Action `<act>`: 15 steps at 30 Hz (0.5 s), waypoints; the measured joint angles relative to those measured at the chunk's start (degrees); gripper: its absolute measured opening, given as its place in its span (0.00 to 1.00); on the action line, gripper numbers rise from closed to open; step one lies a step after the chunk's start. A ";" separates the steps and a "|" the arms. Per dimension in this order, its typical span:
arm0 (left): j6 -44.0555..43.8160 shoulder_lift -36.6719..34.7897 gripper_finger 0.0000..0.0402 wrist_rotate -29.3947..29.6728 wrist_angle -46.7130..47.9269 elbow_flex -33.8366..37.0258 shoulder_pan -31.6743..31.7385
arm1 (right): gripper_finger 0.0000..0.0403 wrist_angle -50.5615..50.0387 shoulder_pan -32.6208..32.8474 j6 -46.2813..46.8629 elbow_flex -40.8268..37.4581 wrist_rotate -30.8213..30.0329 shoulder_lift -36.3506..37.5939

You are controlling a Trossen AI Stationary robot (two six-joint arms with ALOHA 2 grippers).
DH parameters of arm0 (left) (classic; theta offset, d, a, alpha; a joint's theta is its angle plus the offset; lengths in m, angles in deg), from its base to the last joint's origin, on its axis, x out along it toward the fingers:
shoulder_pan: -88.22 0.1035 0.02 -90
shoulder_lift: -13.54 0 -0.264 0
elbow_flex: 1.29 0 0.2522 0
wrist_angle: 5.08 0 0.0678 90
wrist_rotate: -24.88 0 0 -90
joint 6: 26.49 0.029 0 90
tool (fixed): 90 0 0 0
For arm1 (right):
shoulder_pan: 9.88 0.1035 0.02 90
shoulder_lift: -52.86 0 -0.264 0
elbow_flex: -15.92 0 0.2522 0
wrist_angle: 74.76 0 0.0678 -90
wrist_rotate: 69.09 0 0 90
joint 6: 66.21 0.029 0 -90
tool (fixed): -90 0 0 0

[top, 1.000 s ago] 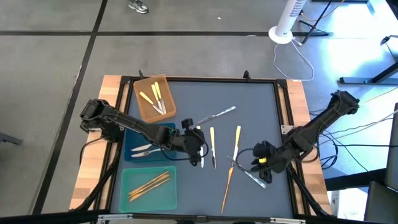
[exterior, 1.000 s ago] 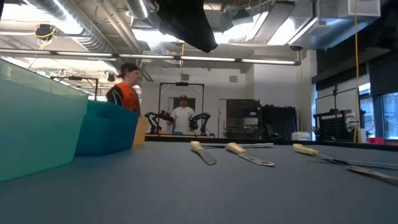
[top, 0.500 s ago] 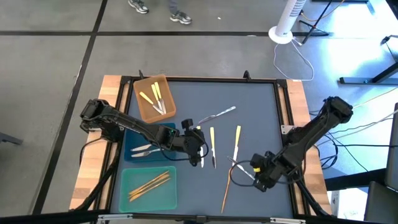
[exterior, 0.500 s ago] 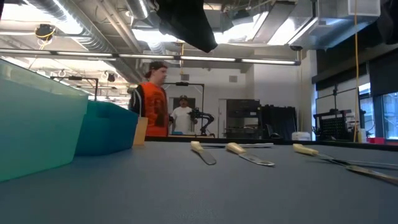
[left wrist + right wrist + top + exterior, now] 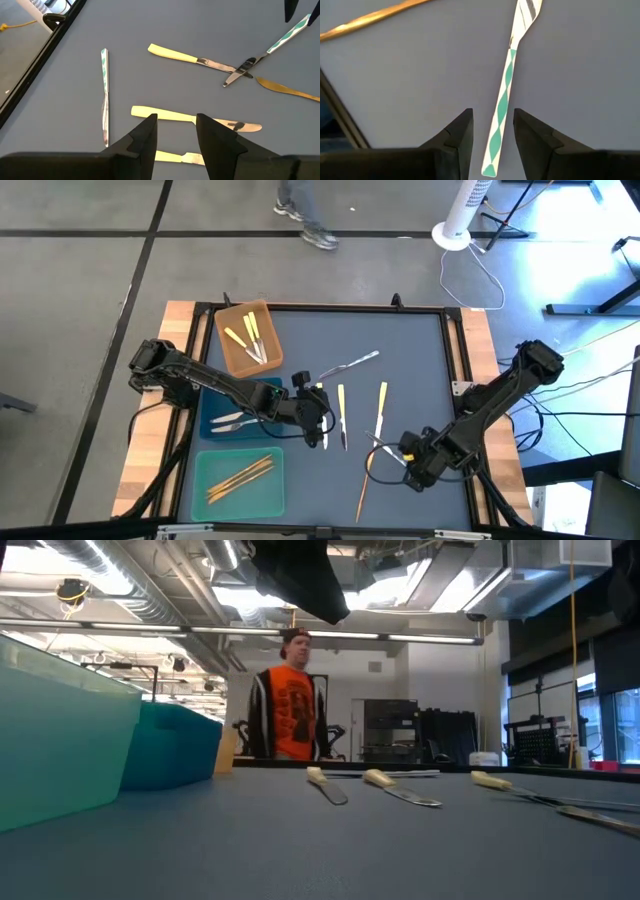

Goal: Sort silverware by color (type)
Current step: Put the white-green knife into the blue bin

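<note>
- On the grey table (image 5: 420,350) we see the left gripper (image 5: 322,420) over the middle. Its fingers (image 5: 145,137) are spread apart with nothing between them. A yellow-handled knife (image 5: 195,119) lies just past the tips.
- Near the front right, we see the right gripper (image 5: 404,465). Its two fingers (image 5: 457,135) are spread too, and a silver piece (image 5: 507,90) lies on the table between them, not pinched.
- More yellow knives (image 5: 381,408), a silver knife (image 5: 350,364) and a gold piece (image 5: 364,485) lie loose close by, some crossing.
- At the left we see three trays: the brown tray (image 5: 232,360) holds yellow knives, the blue tray (image 5: 215,408) holds silver knives, the teal tray (image 5: 210,472) holds gold ones.
- Behind the table, a person (image 5: 292,705) in an orange shirt stands in the room.
</note>
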 joint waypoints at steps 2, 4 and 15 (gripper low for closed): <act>-0.02 0.00 0.32 -0.07 0.00 0.00 0.00 | 0.32 0.08 0.00 0.00 0.00 0.01 -0.98; -0.01 0.00 0.32 -0.09 0.00 -0.01 0.00 | 0.32 0.11 0.00 -0.01 0.00 0.01 -1.99; 0.00 0.00 0.32 -0.11 0.00 0.00 0.00 | 0.32 0.86 -0.09 -0.01 0.00 0.02 -6.90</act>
